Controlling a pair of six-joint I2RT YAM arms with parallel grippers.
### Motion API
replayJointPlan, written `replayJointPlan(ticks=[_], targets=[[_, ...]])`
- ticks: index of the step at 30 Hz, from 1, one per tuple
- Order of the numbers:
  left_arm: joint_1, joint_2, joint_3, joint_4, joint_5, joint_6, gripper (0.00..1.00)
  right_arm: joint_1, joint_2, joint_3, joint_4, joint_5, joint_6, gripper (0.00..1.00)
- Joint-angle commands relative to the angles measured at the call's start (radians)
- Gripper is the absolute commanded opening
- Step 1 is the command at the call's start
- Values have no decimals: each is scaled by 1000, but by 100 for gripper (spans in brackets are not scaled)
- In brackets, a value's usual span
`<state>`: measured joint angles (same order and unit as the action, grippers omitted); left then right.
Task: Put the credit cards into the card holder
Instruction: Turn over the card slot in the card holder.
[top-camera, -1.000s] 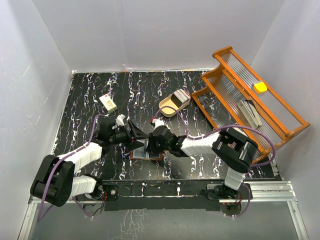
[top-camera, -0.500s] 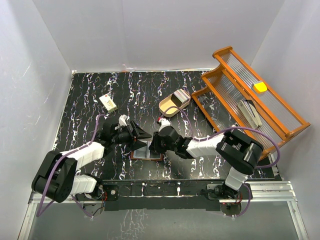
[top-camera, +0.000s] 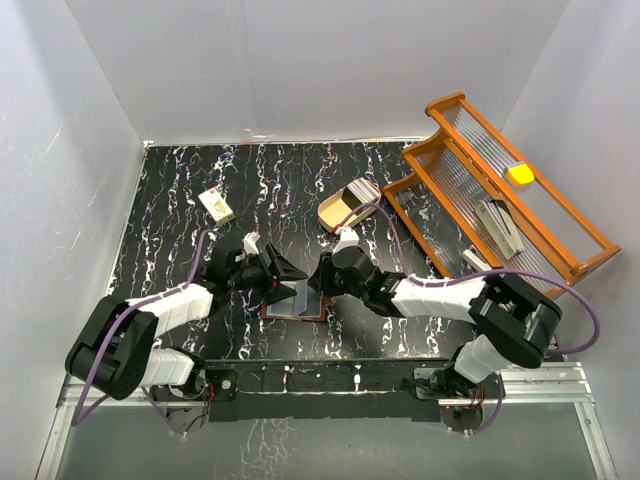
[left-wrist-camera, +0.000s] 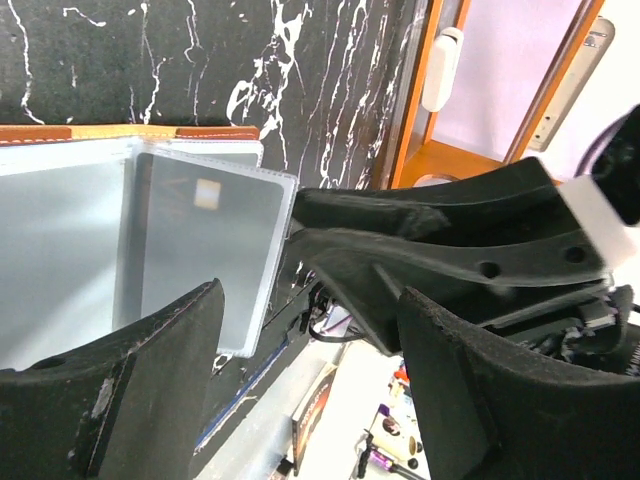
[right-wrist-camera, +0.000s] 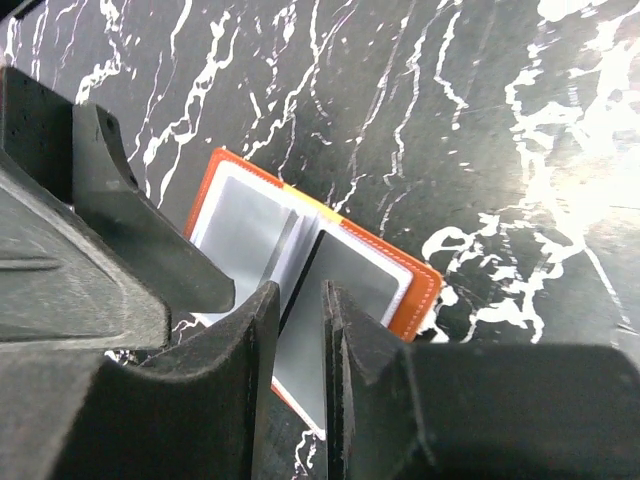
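A black worktop (top-camera: 180, 190) veined with white sits inside plain white walls (top-camera: 300, 70). An orange rack (top-camera: 470, 180) with ribbed clear shelves leans at the 2 o'clock side, with a yellow piece (top-camera: 519, 174) on its upper shelf. A small cream block (top-camera: 216, 205) lies at 10 o'clock.

The card holder (top-camera: 292, 302) lies open and flat at 6 o'clock, near the front edge, grey-blue lining up. From it, at 1 o'clock, a beige oval tray (top-camera: 335, 215) holds the remaining credit cards (top-camera: 358, 195).

Both arms stretch low over the worktop and meet above the holder. The left arm comes in from 8 o'clock. Its left pincer (top-camera: 288, 278) is released, fingers (left-wrist-camera: 150, 380) spread wide over the holder's left side. The right arm comes in from 4 o'clock. The right pincer (right-wrist-camera: 298, 290) shows only a narrow slit, with no card in it.
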<state>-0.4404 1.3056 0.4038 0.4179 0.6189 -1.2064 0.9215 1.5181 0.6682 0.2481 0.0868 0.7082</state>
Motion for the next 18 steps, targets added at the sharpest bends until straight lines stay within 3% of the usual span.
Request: replayJointPlan(ticks=[1,9,18], targets=[[-6,-18,41,-85,-34,77,69,-15,-82,4,-92,117,-35,24],[-5,-110,149,-403,-199,248,69,-83,-140,124,-238,197,-185,35],[6,-116,180,-621,-332,371,69,-227,46,434,-416,220,-430,49]])
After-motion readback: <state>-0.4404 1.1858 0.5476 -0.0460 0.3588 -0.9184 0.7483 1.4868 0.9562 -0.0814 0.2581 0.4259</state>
